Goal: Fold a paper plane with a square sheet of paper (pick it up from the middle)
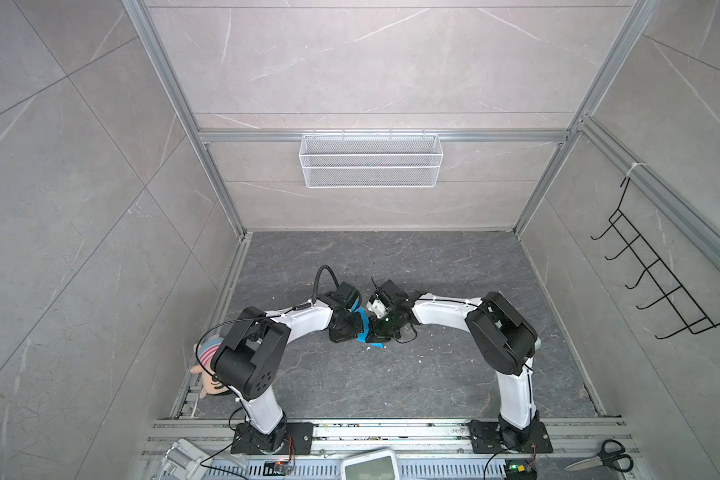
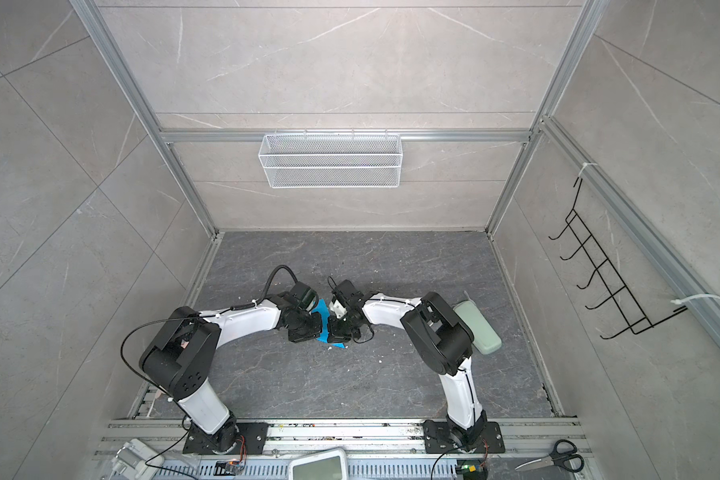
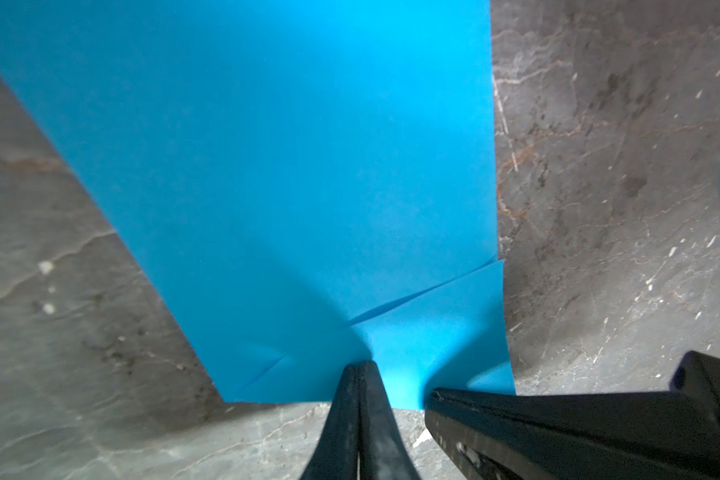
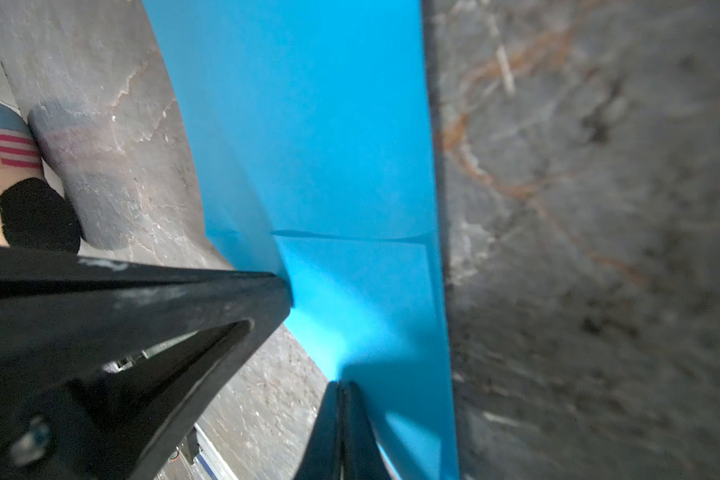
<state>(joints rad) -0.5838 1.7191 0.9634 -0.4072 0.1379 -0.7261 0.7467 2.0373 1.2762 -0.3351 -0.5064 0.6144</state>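
Creases mark the paper sheet [image 3: 308, 166], bright sky-blue and partly folded. In the left wrist view a slanted fold line runs from its right edge toward the lower middle of the frame, and a shorter one lies at lower left. The left pincer [image 3: 360, 368] has its jaws pressed together and pinches the sheet's lower edge there. The right pincer [image 3: 433, 395] reaches the same edge just beside it, at lower right.

In the right wrist view the right pincer rises from bottom centre with its jaws closed on the paper. The left pincer enters from the left and bites the sheet at mid-frame.

In both top views the two pincers meet tip to tip at mid-frame over the dark marbled counter [image 1: 433, 374]. Only slivers of blue show between and below them. Whether the sheet touches the counter cannot be told.

A striped plush doll [image 1: 206, 365] lies at the counter's left edge. A pale green case [image 2: 476, 328] sits behind the right arm. A white wire basket [image 1: 371, 160] hangs on the back wall, and scissors [image 1: 601, 457] rest at lower right.
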